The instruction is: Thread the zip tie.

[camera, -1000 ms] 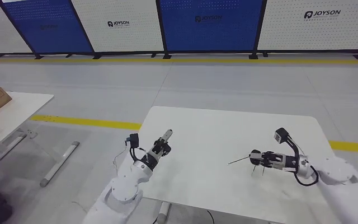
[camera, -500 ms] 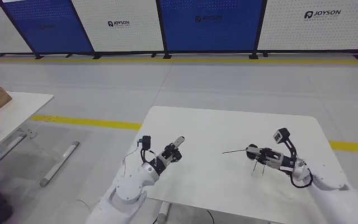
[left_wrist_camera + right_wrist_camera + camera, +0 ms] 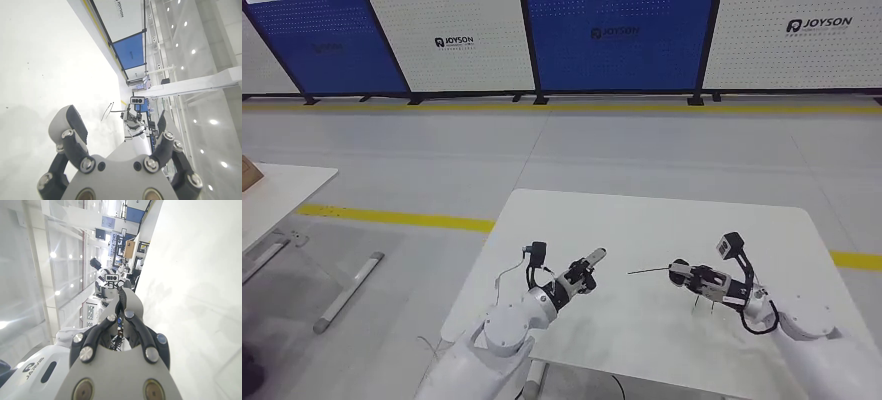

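gripping a zip tie in the closed right end effector, left end effector spread wide

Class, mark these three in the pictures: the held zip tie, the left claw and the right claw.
zip tie point(image 3: 649, 268): top view, middle of its free strap.
left claw point(image 3: 594, 258): top view, between its fingertips.
right claw point(image 3: 122, 297): right wrist view, where its shut fingertips meet.
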